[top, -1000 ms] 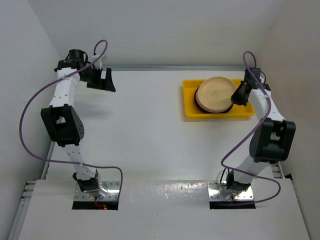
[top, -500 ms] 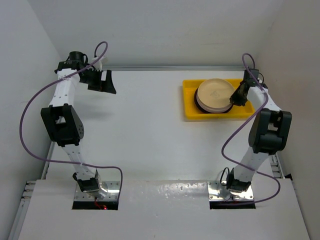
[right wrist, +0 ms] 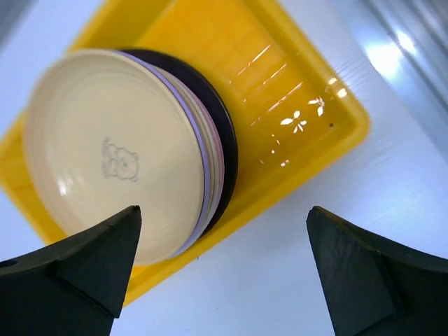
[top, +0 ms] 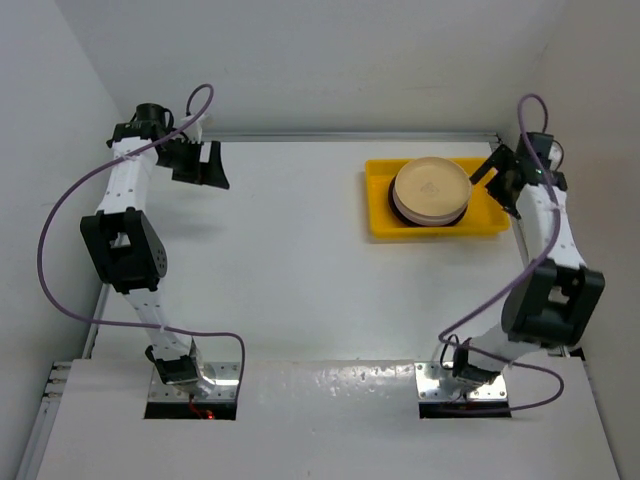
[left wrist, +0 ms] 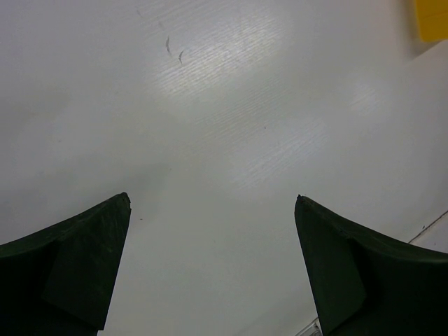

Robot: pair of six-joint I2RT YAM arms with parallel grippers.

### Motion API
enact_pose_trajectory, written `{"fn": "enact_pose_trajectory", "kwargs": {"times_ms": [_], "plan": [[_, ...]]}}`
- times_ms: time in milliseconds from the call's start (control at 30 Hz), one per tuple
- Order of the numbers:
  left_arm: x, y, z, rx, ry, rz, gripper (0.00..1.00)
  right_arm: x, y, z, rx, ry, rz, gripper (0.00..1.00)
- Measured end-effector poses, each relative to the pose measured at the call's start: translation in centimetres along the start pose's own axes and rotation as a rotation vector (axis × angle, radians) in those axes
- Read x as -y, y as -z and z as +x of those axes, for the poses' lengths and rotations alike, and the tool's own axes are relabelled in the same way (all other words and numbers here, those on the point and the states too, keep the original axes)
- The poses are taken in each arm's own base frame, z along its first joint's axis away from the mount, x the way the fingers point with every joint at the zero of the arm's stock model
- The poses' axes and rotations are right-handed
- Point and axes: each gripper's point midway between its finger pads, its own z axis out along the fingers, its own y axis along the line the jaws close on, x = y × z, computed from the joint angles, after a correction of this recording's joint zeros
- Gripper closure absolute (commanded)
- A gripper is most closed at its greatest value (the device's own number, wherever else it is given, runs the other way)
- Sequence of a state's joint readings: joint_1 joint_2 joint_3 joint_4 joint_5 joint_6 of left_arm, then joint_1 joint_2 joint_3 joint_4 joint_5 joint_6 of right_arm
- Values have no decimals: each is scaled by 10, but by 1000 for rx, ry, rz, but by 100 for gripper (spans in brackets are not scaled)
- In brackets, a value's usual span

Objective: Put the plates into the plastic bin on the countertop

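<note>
A stack of plates [top: 431, 190] lies in the yellow plastic bin [top: 380, 226] at the back right of the countertop [top: 300, 280]. The top plate [right wrist: 105, 147] is cream with a small bear print. Lilac, pink and dark rims show under it. My right gripper [top: 497, 183] hovers open just right of the stack, over the bin's edge [right wrist: 308, 161], its fingers apart and holding nothing. At the back left my left gripper [top: 210, 165] is open over bare white surface [left wrist: 224, 140], far from the bin.
White walls close in the countertop at the left, back and right. The right arm [top: 545, 250] runs along the right wall. A corner of the yellow bin [left wrist: 434, 17] shows at the top right of the left wrist view.
My right gripper has opened, let go of the cream plate and drawn back to the right. The plate now lies flat on the stack. The left arm has hardly moved.
</note>
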State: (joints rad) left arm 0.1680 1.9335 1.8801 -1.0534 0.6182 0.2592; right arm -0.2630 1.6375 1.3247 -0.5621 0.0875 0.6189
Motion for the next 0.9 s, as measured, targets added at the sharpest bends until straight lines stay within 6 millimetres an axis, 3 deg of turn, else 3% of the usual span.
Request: {"fn": "enact_pose_trajectory", "kwargs": {"times_ms": [100, 167, 233, 300, 433, 533, 600, 700, 900], "plan": [[0, 2, 1, -2, -4, -12, 0, 16, 54, -13, 124, -74, -7, 0], [3, 6, 7, -4, -3, -16, 0, 37, 88, -1, 173, -131, 9, 0], [9, 10, 18, -16, 3, -19, 0, 58, 107, 20, 215, -185, 27, 0], [16, 15, 39, -33, -2, -29, 0, 77, 109, 65, 179, -214, 44, 0], [26, 17, 88, -90, -10, -49, 0, 112, 85, 177, -19, -268, 95, 0], [30, 7, 137, -171, 3, -47, 0, 123, 78, 235, -139, -307, 94, 0], [33, 1, 169, -226, 22, -40, 0, 123, 78, 246, -153, -320, 72, 0], [36, -2, 199, -280, 39, -43, 0, 116, 80, 242, -129, -317, 28, 0], [28, 0, 190, -231, -8, -94, 0, 114, 83, 234, -124, -279, 20, 0]]}}
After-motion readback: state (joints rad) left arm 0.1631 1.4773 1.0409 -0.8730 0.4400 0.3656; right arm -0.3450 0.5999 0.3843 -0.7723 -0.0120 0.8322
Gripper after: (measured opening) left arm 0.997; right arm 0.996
